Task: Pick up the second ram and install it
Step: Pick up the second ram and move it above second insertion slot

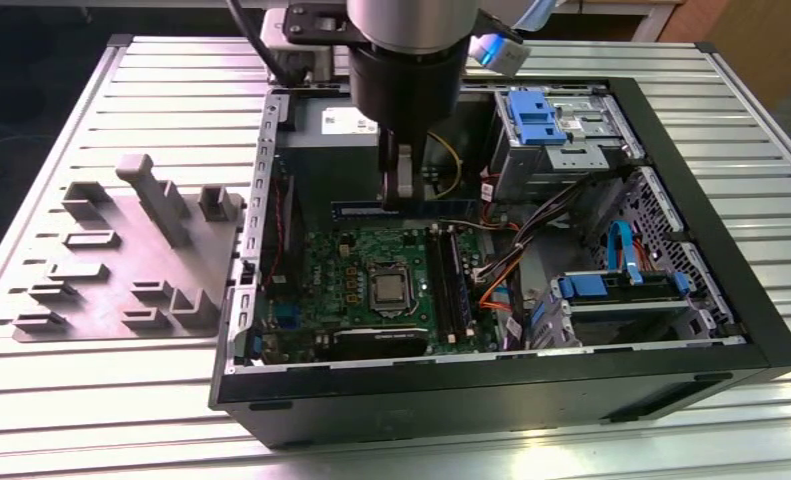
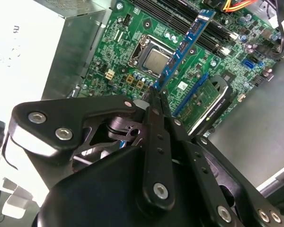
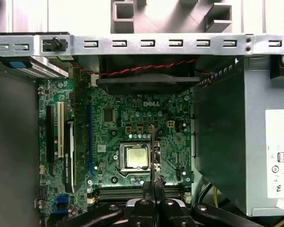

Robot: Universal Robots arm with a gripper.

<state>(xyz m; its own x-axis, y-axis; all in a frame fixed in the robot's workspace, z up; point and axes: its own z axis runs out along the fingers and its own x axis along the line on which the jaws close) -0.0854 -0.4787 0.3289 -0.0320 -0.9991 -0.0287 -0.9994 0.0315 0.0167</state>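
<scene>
My gripper [image 1: 392,198] hangs inside the open computer case [image 1: 662,130], shut on the second ram [image 1: 438,209]. The stick is long and thin with a row of small chips, and it is held level above the green motherboard [image 1: 355,260]. In the second wrist view the second ram [image 2: 184,45] juts out from the gripper [image 2: 157,97] over the processor [image 2: 156,61]. In the first wrist view the second ram [image 3: 153,142] shows edge-on above the gripper [image 3: 153,183], close to the black memory sockets [image 3: 128,192].
A grey fixture plate [image 1: 128,260] with raised blocks lies outside the case on the exterior view's left. Inside are the power supply [image 3: 236,142], a drive cage with a blue latch [image 1: 542,115], cable bundles [image 1: 502,270] and an expansion card [image 3: 68,151].
</scene>
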